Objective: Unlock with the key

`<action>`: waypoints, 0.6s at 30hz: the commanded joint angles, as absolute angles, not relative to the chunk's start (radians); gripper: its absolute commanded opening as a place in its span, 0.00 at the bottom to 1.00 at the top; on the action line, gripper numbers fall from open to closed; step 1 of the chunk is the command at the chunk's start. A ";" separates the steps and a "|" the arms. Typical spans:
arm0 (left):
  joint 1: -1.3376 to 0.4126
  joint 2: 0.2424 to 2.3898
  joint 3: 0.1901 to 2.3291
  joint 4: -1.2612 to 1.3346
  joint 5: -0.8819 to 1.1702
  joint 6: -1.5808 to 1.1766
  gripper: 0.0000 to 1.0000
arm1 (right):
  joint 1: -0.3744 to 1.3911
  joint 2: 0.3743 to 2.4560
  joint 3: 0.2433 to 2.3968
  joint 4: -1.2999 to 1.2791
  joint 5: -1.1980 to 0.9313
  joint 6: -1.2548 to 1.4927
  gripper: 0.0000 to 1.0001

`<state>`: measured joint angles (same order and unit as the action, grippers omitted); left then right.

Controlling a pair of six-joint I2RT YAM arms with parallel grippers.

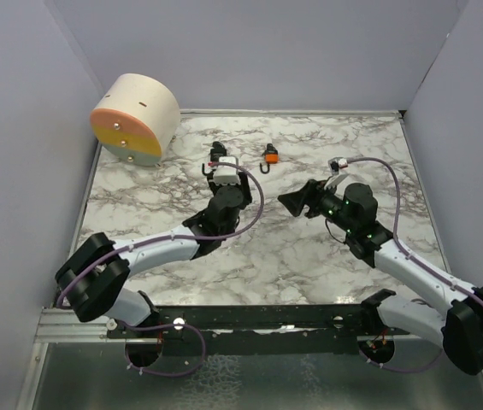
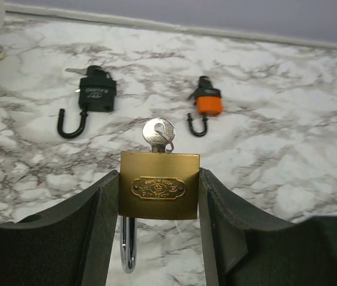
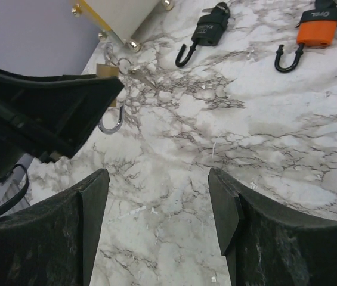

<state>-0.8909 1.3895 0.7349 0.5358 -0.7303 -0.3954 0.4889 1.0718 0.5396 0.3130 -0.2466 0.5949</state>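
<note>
My left gripper [image 2: 159, 182] is shut on a brass padlock [image 2: 159, 186], its pads on the two sides of the body. A silver key [image 2: 158, 134] sticks out of the end that points away from me. The steel shackle [image 2: 128, 245] hangs below the body. In the top view the left gripper [image 1: 225, 173] is at the table's middle back. My right gripper [image 1: 298, 202] is open and empty, just right of it and facing it. In the right wrist view [image 3: 159, 202] the held padlock's edge [image 3: 107, 71], key [image 3: 139, 75] and shackle [image 3: 111, 122] show at upper left.
A black padlock [image 1: 215, 152] and an orange padlock [image 1: 270, 155], both with black shackles, lie on the marble table [image 1: 309, 256] behind the grippers. A round cream container with an orange face [image 1: 134, 118] stands at the back left. Grey walls enclose the table.
</note>
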 commanded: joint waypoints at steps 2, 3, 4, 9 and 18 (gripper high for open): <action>-0.806 1.526 0.875 0.285 -0.803 -0.399 0.00 | 0.481 0.980 0.571 0.157 -0.120 0.521 0.68; -0.792 1.551 0.891 0.268 -0.789 -0.403 0.00 | 0.481 0.970 0.573 0.144 -0.111 0.518 0.68; -0.782 1.575 0.901 0.266 -0.780 -0.407 0.00 | 0.481 0.958 0.575 0.134 -0.101 0.516 0.68; -0.746 1.685 0.947 0.276 -0.753 -0.410 0.00 | 0.480 0.915 0.572 0.107 -0.075 0.503 0.68; -0.733 1.880 1.048 0.284 -0.618 -0.458 0.00 | 0.479 0.906 0.577 0.097 -0.061 0.488 0.68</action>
<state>-0.7338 1.8370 0.9859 0.2512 -0.7010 -0.4171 0.4828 0.9161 0.5426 0.1146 -0.0978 0.5114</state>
